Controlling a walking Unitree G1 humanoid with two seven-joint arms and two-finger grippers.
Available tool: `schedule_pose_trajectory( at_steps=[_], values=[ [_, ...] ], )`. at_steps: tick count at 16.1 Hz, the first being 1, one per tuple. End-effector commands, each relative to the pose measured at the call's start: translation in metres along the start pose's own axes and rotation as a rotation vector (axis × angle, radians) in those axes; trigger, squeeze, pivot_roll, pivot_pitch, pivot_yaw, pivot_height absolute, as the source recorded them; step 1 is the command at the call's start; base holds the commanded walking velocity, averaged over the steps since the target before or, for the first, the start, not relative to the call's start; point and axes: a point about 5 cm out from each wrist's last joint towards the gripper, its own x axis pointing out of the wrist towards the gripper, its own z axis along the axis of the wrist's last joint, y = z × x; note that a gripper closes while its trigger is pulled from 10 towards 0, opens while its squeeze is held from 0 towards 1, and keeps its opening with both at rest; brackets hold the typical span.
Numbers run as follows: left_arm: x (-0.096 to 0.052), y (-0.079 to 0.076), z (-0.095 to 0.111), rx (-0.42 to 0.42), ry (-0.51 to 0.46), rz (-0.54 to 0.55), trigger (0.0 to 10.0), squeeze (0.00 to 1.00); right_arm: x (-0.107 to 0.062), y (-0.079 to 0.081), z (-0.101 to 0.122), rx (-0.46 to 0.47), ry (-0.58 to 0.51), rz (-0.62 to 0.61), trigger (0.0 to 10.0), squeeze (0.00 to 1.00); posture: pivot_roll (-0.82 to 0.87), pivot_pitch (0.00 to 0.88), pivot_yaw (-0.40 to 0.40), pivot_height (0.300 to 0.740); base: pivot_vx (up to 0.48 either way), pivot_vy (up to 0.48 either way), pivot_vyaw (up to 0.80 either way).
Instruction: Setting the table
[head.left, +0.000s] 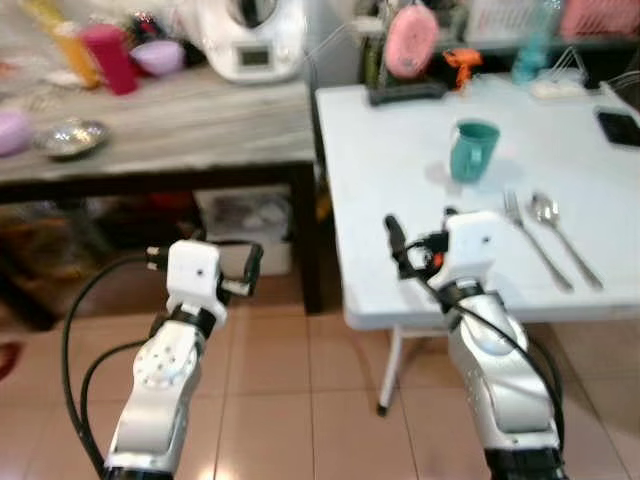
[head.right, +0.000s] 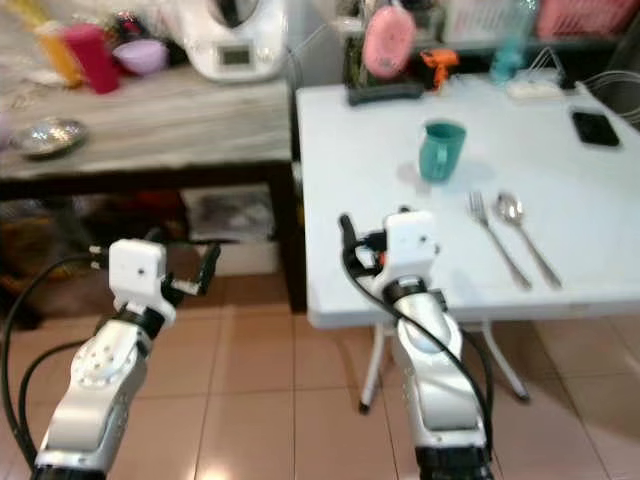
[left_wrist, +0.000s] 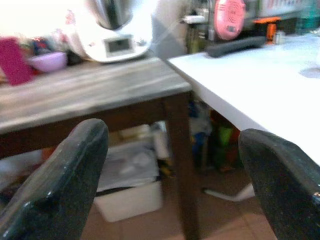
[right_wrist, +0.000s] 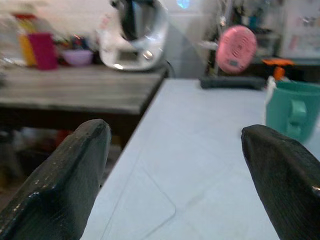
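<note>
mug (right_wrist: 290, 111) beyond right gripper (head.left: 420, 240) | jaws spread | apart

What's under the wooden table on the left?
Under the wooden table, a white box stands on the tiled floor. Farther back it is dark clutter; I can't identify it.
</note>
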Motion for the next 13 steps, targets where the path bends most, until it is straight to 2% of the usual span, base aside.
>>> schedule_pose_trajectory(
  at_steps=[1, 12, 13],
  values=[
    [0.0003, 0.0001, 0.0017, 0.004, -0.002, -0.002, 10.0, 0.0, -0.0011, -0.0037, -0.0002, 0.004, 0.0, -0.021, 10.0, 0.0, -0.15, 0.07, 0.088, 0.74, 0.0, -0.371, 0.0],
    [0.003, 0.0011, 0.0031, 0.014, -0.001, -0.019, 10.0, 0.0, -0.001, -0.0016, -0.0015, 0.023, -0.004, -0.033, 10.0, 0.0, -0.15, 0.073, 0.104, 0.74, 0.0, -0.363, 0.0],
    [0.003, -0.0004, 0.0043, 0.008, -0.009, -0.021, 10.0, 0.0, -0.0008, -0.0014, -0.0015, 0.022, -0.003, -0.031, 10.0, 0.0, -0.14, 0.073, 0.104, 0.74, 0.0, 0.0, 0.0]
  ],
)
